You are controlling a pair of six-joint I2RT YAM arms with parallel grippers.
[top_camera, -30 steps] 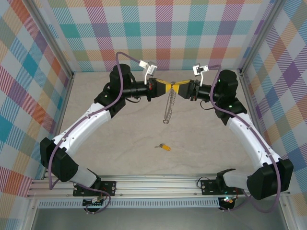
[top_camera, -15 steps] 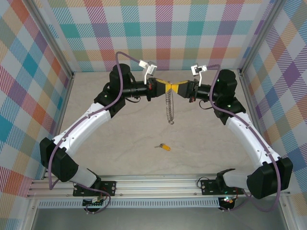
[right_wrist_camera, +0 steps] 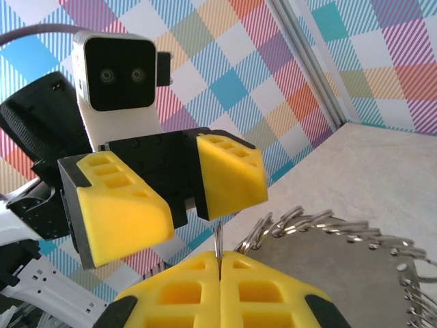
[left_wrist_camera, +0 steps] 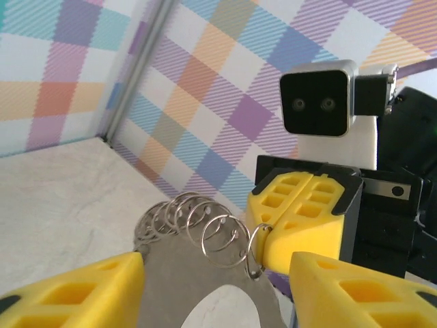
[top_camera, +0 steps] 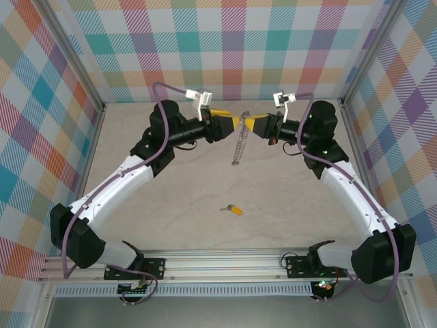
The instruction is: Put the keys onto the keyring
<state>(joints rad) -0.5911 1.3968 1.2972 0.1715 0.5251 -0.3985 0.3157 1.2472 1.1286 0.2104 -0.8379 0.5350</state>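
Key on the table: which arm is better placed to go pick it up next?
Probably left. Its claw is open and free, while the right claw is shut on the keyring, holding it up. The key lies about midway between both arms.

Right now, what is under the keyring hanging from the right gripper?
Bare table; the keyring dangles from the shut right gripper. The key lies apart, on the table's near side. The ring's coils hide the strip of table right behind them.
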